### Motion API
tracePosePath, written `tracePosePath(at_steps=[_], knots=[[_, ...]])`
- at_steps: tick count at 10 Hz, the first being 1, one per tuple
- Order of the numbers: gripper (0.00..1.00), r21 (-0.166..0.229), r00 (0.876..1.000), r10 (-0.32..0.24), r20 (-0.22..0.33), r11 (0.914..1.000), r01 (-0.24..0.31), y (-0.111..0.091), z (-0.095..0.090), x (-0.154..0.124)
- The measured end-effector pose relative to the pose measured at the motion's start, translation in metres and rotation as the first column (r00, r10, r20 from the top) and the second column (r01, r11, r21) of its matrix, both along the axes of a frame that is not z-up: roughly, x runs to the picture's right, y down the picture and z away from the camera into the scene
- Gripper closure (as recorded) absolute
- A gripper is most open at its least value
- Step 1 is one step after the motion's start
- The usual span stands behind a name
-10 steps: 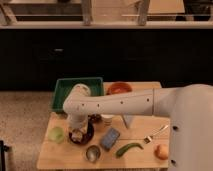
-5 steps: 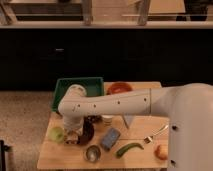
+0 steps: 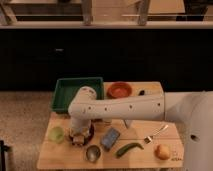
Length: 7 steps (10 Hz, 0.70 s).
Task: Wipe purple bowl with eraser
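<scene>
Camera view: a white robot arm (image 3: 125, 107) reaches in from the right across a light wooden table (image 3: 60, 157), its elbow bent above the table's left-centre and its forearm pointing down. The gripper (image 3: 78, 135) hangs at the end of that forearm, directly over the purple bowl (image 3: 88, 133) — whether it is open or closed cannot be told here.

The dark bowl sits near the table's left side, mostly covered by the arm, with only its right edge and part of its front rim showing. A small pale tan piece, the eraser (image 3: 76, 140), shows at the bowl's front-left rim just under the gripper; whether the gripper holds it cannot be made out.

A pale green round fruit (image 3: 56, 134) lies just left of the bowl. A green tray (image 3: 62, 95) stands behind it at the table's back-left, and an orange bowl (image 3: 119, 90) sits to the tray's right. In front — a small metal cup (image 3: 92, 152), a blue-grey block (image 3: 110, 138), a green pepper (image 3: 129, 148), a fork (image 3: 156, 134) and an orange-yellow round fruit (image 3: 162, 151) spread toward the right corner.
</scene>
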State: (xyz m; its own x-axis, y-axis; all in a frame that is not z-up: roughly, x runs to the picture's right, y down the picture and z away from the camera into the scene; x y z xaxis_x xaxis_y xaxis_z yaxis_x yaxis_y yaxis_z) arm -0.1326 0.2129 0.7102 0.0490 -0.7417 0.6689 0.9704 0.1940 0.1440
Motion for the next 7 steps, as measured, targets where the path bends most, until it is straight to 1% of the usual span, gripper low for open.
tracePosePath(at_steps=[2, 3, 7], knots=[[0.96, -0.008, 0.999, 0.031, -0.024, 0.9995, -0.031, 0.001, 0.006, 0.008], [0.96, -0.004, 0.998, 0.045, -0.037, 0.9990, -0.045, -0.001, 0.010, 0.013], [0.96, 0.007, 0.998, 0.055, -0.037, 0.9985, -0.055, -0.013, 0.018, 0.007]])
